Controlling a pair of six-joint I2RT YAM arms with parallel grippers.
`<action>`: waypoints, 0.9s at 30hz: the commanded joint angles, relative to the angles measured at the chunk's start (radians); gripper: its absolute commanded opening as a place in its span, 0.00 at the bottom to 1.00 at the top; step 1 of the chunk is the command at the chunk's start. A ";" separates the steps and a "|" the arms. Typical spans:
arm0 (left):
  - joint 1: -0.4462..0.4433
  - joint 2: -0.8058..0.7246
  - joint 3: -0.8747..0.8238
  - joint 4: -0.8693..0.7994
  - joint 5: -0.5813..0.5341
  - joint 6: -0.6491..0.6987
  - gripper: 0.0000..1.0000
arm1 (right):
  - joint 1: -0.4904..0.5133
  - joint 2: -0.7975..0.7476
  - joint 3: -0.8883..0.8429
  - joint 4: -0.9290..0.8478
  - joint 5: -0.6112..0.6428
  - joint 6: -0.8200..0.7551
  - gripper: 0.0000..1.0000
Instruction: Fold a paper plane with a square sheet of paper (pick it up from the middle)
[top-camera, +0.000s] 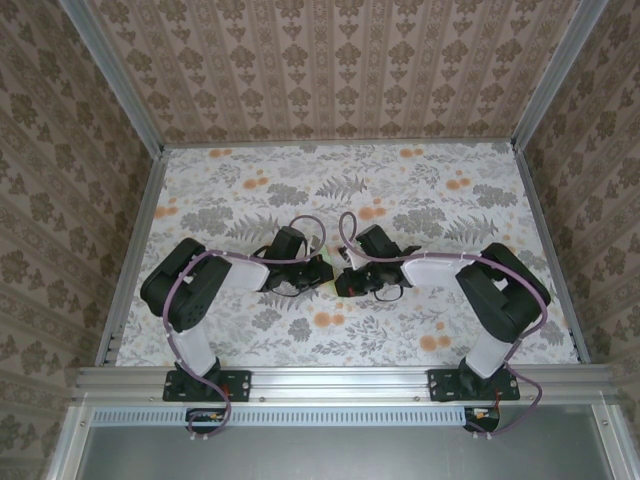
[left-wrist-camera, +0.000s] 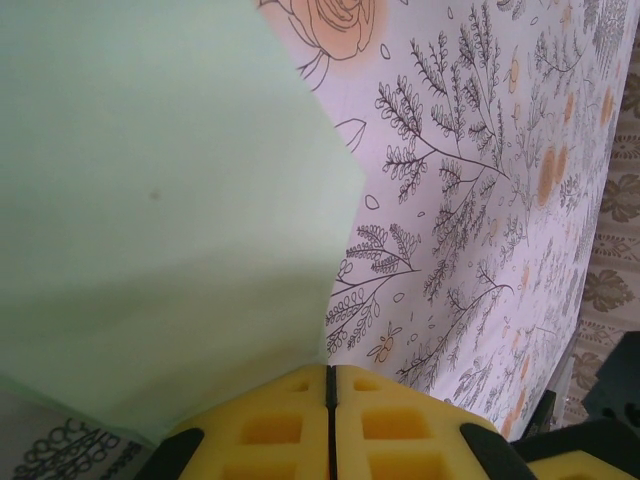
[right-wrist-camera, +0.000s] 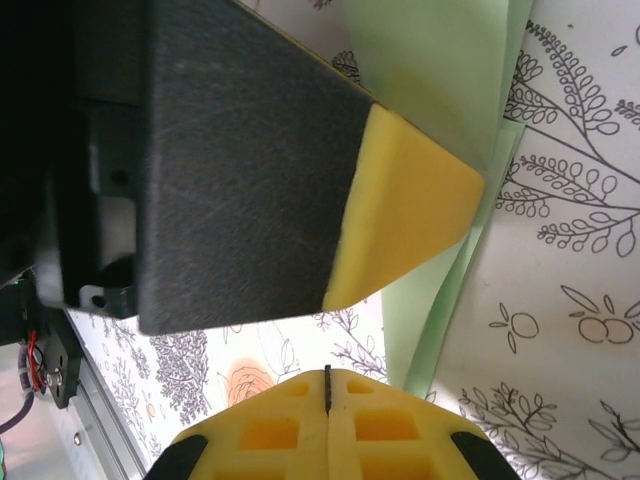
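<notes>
Green paper (left-wrist-camera: 150, 200), thin, light and floppy, looked easy to crease or tear, so a gentle pinch at an edge or fold would suit it best. It spread just above and to the left of the left hand (left-wrist-camera: 330, 400), whose yellow pads were pressed together, seemingly nipping its lower corner. The right hand (right-wrist-camera: 327, 395), pads also closed, sat just below a folded edge; whether it gripped the paper was unclear. Both hands were close together above the floral desk (left-wrist-camera: 480, 200).
</notes>
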 joint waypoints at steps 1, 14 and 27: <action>-0.001 0.035 -0.001 -0.076 -0.032 0.014 0.09 | 0.002 0.030 0.035 0.010 -0.007 0.012 0.03; -0.002 0.035 0.002 -0.107 -0.053 0.004 0.08 | 0.002 0.069 0.015 -0.100 0.033 -0.024 0.03; 0.002 0.037 -0.008 -0.100 -0.055 0.003 0.07 | -0.006 -0.019 -0.028 -0.208 0.006 -0.069 0.03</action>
